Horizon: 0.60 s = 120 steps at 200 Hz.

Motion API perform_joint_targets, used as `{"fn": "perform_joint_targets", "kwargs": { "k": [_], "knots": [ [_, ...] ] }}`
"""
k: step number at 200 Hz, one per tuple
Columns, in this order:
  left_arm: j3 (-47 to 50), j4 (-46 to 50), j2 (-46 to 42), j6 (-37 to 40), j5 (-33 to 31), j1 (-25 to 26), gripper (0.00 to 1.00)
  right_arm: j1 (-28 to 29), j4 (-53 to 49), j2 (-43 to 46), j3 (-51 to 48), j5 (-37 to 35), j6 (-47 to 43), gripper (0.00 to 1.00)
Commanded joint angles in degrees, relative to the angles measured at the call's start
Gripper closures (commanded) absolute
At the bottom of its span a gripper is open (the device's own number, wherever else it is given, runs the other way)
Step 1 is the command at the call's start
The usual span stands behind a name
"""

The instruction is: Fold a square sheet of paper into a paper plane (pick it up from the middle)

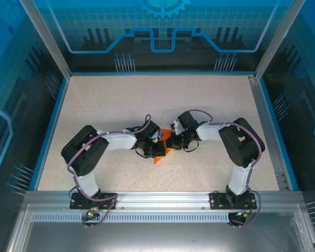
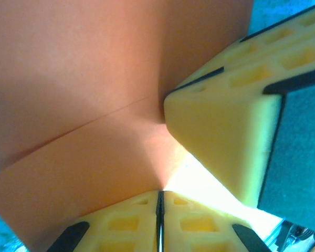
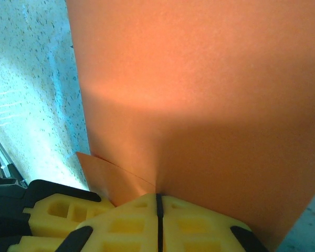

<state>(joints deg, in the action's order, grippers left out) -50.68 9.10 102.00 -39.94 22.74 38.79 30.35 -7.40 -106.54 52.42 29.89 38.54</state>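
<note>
The bench (image 1: 121, 100) is a speckled surface walled by blue panels, and both arms reach in to meet at its middle. There the square sheet of paper (image 1: 158, 158) sits between them, a small creased orange shape and no longer a flat square. The left wrist view shows the paper (image 2: 84, 79) with a straight crease running across it. The right wrist view shows it (image 3: 199, 79) with an overlapping flap edge low on the left. I judge the folding to be partly done: some creases are in, but no narrow pointed paper plane has formed, so the later folds are left. Whether the paper touches the bench I cannot tell. The left gripper (image 2: 159, 195) and the right gripper (image 3: 158, 199) are each pinched together on the paper's edge. No container takes part
</note>
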Motion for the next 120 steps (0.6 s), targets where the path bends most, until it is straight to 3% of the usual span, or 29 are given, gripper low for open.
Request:
{"fn": "perform_joint_targets", "kwargs": {
  "k": [1, 120],
  "knots": [
    [2.86, 7.36, -1.56, 1.62, -1.67, 0.33, 0.89, 0.44, -4.48, -4.58, -1.71, -8.19, -0.93, 0.92],
    [8.37, 9.17, -6.43, 2.56, -0.24, -0.83, 0.88, 0.41, -5.6, -3.7, -1.62, -8.62, -1.28, 0.92]
  ]
}}
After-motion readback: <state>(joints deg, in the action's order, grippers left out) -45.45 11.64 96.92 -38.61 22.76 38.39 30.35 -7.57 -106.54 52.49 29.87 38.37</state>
